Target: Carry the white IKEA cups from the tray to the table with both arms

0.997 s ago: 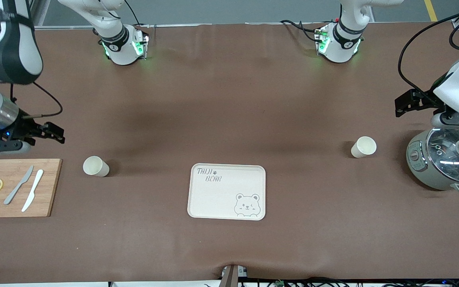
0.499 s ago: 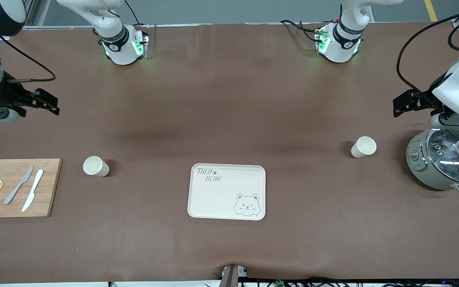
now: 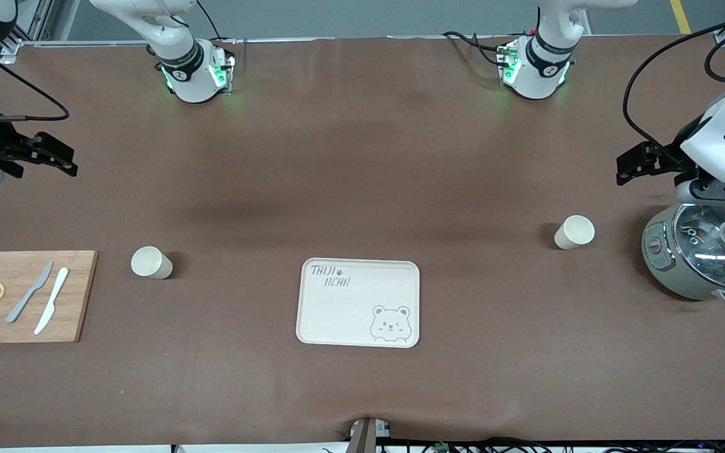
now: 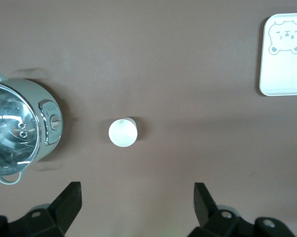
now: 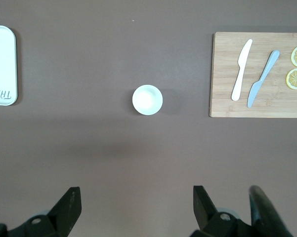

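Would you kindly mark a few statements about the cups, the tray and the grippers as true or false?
1. Both white cups stand on the bear tray. False: both stand on the table, apart from it.
2. The left gripper is open and holds nothing. True.
3. Two knives lie on the cutting board. True.
4. The right gripper grips a cup. False: it is open and empty.
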